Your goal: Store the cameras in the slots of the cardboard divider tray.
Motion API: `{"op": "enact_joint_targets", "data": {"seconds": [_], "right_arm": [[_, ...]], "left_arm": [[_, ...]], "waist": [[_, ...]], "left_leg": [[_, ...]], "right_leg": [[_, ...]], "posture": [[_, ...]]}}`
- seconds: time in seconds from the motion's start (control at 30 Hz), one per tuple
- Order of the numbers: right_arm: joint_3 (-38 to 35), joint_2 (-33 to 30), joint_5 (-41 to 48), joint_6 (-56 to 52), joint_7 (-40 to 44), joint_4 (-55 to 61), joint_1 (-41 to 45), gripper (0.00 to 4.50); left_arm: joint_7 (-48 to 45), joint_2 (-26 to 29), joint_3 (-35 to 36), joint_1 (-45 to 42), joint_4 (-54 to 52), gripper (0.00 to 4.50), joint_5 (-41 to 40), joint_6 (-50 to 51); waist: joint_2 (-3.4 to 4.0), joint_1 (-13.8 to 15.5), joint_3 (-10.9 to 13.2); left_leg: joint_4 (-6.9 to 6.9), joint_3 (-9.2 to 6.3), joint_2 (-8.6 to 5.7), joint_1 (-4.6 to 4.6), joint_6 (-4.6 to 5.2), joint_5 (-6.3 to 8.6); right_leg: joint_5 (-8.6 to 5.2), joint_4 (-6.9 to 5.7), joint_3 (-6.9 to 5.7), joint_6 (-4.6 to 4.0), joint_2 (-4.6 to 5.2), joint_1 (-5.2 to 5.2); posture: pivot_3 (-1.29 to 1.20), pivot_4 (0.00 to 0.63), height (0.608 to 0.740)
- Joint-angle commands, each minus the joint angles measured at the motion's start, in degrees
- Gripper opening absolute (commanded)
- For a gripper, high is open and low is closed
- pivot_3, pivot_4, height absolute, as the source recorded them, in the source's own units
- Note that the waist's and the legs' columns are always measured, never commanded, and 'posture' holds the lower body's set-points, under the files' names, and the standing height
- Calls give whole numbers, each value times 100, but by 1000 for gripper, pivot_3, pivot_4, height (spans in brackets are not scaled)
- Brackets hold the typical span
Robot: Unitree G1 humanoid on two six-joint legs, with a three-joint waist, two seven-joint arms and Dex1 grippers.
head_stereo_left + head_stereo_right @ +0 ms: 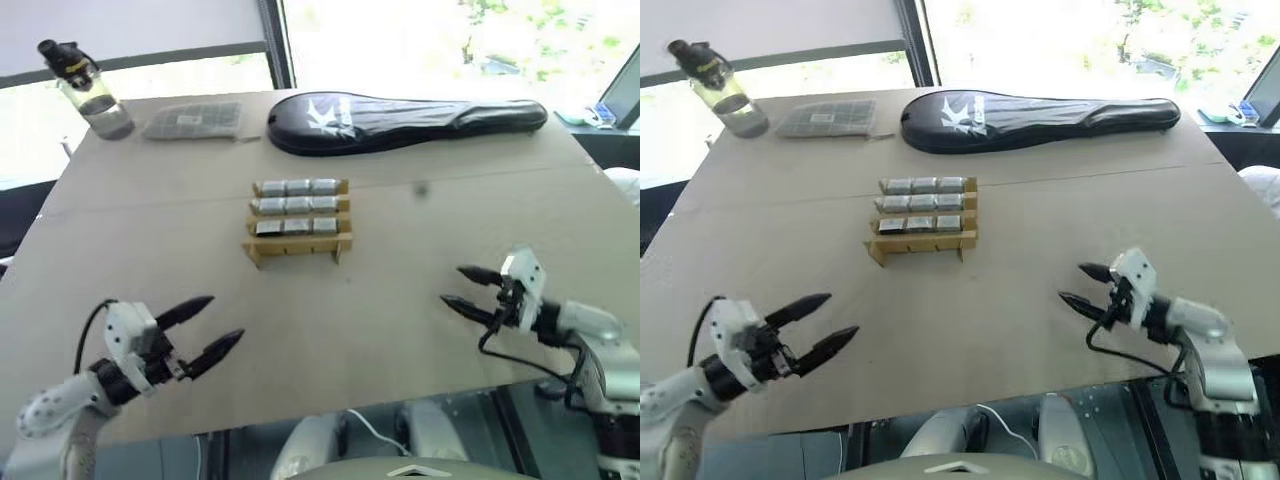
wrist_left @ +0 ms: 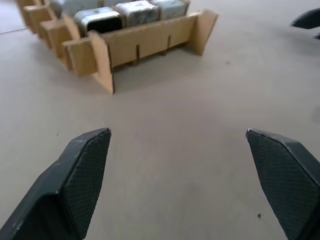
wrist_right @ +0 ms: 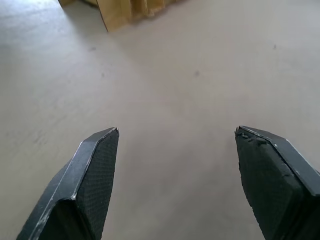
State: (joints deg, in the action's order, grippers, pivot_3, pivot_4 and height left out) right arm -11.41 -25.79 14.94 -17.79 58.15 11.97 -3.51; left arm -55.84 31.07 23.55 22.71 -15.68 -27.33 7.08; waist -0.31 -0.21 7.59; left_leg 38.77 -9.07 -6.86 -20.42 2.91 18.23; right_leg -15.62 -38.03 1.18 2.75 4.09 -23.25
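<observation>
The tan cardboard divider tray [image 1: 297, 245] stands in the middle of the table. Silver-grey cameras [image 1: 297, 206] fill its three rows, three to a row. In the left wrist view the tray [image 2: 145, 42] lies ahead, with cameras [image 2: 136, 12] standing in its slots. My left gripper [image 1: 214, 325] is open near the table's front left edge, nothing between its fingers. My right gripper [image 1: 452, 286] is open at the front right, also holding nothing. A corner of the tray [image 3: 122, 12] appears in the right wrist view.
A black racket cover [image 1: 400, 118] lies across the back of the table. A flat grey gridded packet [image 1: 193, 120] and a clear bottle with a black cap [image 1: 88, 92] sit at the back left. The table's front edge runs just under both grippers.
</observation>
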Motion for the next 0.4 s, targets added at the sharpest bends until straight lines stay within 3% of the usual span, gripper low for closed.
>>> {"op": "enact_joint_targets", "data": {"seconds": [0.03,0.2,0.4], "right_arm": [[-358,44,158,431,-426,354,-461,3665],[-521,28,274,655,-847,462,-817,3665],[-487,-97,392,767,-984,483,-931,3665]], "left_arm": [[677,-261,-349,19,-406,4500,462,-113],[1003,-441,-651,2,-593,4500,609,-128],[1002,-291,-798,-70,-559,4500,656,-159]], "waist": [[-1,84,-2],[-5,100,-5],[-3,97,-5]], "left_leg": [[0,3,0,0,0,0],[-3,11,0,3,1,0],[-32,23,4,22,0,0]], "right_leg": [[0,2,3,1,0,0],[2,4,11,3,-2,1],[1,7,25,3,-5,2]], "posture": [[0,150,740],[0,150,740],[0,150,740]]}}
